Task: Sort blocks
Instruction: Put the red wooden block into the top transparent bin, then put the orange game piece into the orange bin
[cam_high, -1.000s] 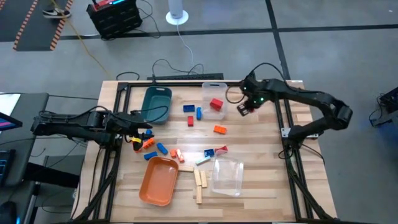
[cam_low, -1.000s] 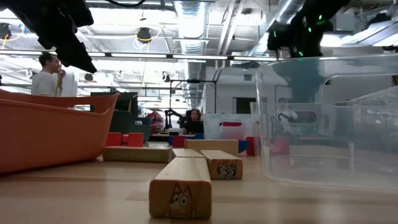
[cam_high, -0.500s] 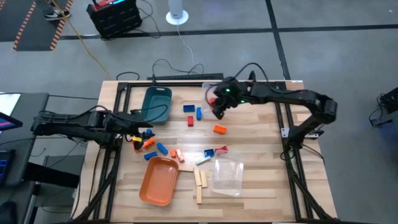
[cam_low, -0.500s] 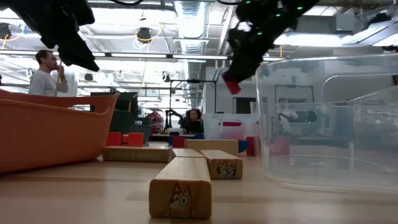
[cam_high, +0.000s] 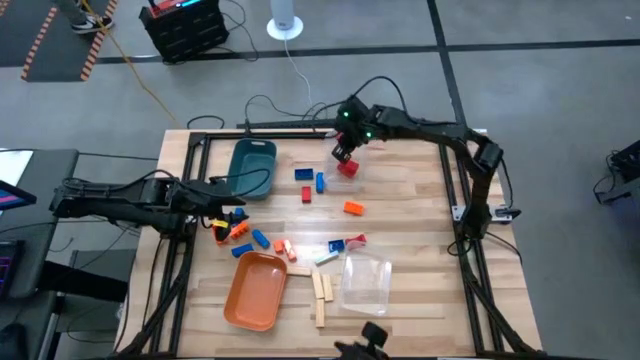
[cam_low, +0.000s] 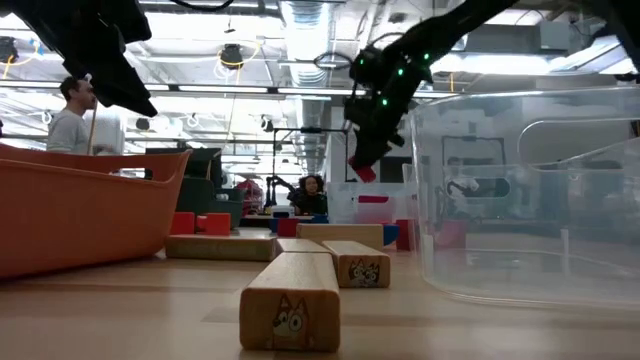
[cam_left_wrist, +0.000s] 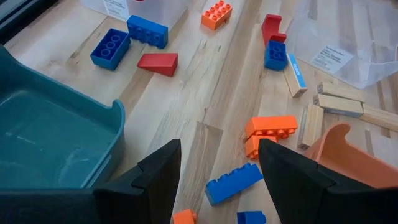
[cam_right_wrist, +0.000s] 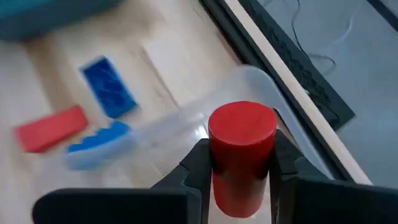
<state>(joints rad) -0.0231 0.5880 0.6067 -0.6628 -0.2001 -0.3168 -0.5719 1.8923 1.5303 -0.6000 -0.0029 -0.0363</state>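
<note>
Blocks lie all over your table. Nearest you, four wood blocks (cam_high: 322, 290) sit between the orange tray (cam_high: 255, 291) and the near clear bin (cam_high: 365, 283). You can see nothing inside either of them. The wood ones are plain, long and flat-sided, and in the low view one shows a cartoon dog face on its end.

A bit farther in, your left gripper (cam_high: 222, 211) waits at the left side of the table with its jaws half open and nothing in them. Just past its tips lie an orange brick (cam_left_wrist: 270, 126) and a blue brick (cam_left_wrist: 232, 181), both with round studs on top. Beside it stands the teal tray (cam_high: 251, 168), smooth plastic, with nothing in it.

Mid-table you have a red wedge (cam_left_wrist: 158, 61), two more blue bricks (cam_high: 309, 177) and another orange brick (cam_high: 353, 208).

Farthest back, your right gripper (cam_high: 345, 155) squeezes a round red block (cam_right_wrist: 241, 155) between its jaws. It hangs above the rim of the far clear bin (cam_right_wrist: 251, 83).
</note>
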